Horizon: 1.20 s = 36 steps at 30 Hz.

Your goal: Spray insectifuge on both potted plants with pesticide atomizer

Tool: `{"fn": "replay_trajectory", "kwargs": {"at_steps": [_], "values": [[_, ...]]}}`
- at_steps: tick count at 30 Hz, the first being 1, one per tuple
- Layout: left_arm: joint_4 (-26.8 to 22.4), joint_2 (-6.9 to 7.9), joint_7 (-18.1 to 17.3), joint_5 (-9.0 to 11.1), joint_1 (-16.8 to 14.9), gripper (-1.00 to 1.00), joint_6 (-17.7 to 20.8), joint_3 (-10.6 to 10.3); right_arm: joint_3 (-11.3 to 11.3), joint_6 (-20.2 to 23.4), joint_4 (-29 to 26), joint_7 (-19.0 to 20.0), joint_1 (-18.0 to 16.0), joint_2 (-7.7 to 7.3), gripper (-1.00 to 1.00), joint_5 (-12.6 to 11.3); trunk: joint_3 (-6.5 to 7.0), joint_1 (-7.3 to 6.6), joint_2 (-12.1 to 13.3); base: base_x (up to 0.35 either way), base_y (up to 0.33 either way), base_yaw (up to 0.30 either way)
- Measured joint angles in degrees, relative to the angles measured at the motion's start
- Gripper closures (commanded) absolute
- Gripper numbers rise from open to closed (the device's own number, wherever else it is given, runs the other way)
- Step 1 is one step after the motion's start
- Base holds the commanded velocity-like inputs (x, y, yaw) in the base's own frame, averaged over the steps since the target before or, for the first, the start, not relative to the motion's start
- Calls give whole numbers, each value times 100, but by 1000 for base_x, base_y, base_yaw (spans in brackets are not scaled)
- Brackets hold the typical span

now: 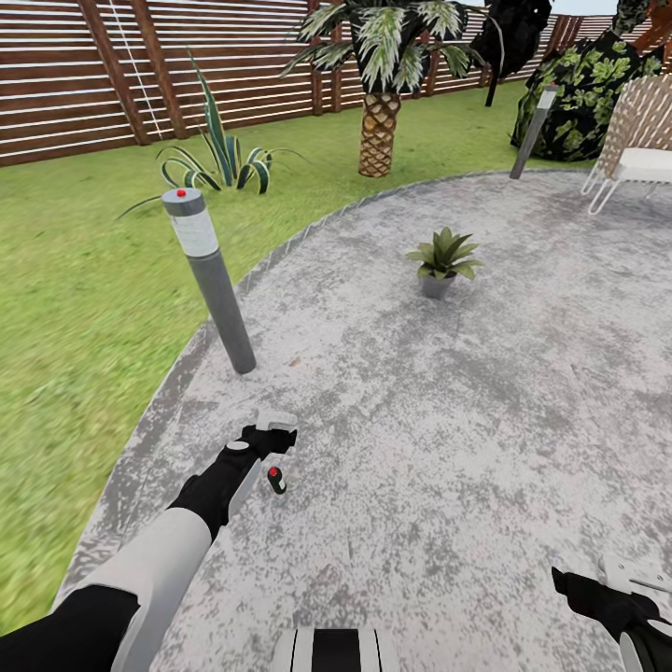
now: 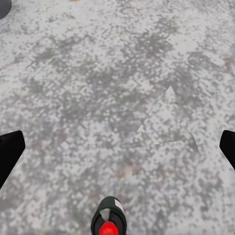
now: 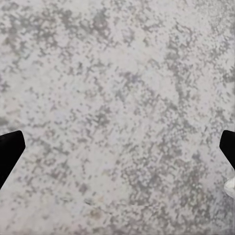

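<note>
- The right tool is cut off at the frame edge; in its wrist view its 2 fingertips stand spread wide apart over bare patio.
- The left tool is released above the pesticide atomizer, small and hard to make out.
- 1 potted plant sits farther off, past a bollard lamp.

The pesticide atomizer stands on the patio, just beside the left gripper and near the patio's left edge. A bollard lamp rises behind them at that edge, with lawn to its left. One potted plant sits farther back toward the patio's middle, with a palm and the fence behind it and a chair at the far right.
</note>
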Motion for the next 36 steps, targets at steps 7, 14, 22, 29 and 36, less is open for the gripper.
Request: {"fn": "replay_trajectory", "kwargs": {"at_steps": [7, 14, 22, 29, 36], "values": [[2, 2, 3, 0, 0, -100, -1, 6, 0, 0, 0, 0, 0, -6, -100, 0, -1, 0, 0, 0, 0, 0], [2, 2, 1, 0, 0, -100, -1, 4, 0, 0, 0, 0, 0, -1, -100, 0, -1, 0, 0, 0, 0, 0], [50, -3, 0, -44, 90, -100, -1022, -19, -1, 0, 0, 0, 0, -9, -100, 0, -1, 0, 0, 2, 0, 0], [50, 6, 0, -36, 267, -100, -1137, -14, -1, 0, 0, 0, 0, -9, -100, 0, -36, 0, 0, 0, 0, 0], [40, 34, -1, -20, 527, -100, -1602, -6, -2, 0, 0, 0, 0, -9, -100, 0, -91, 0, 0, 0, 0, 10]]}}
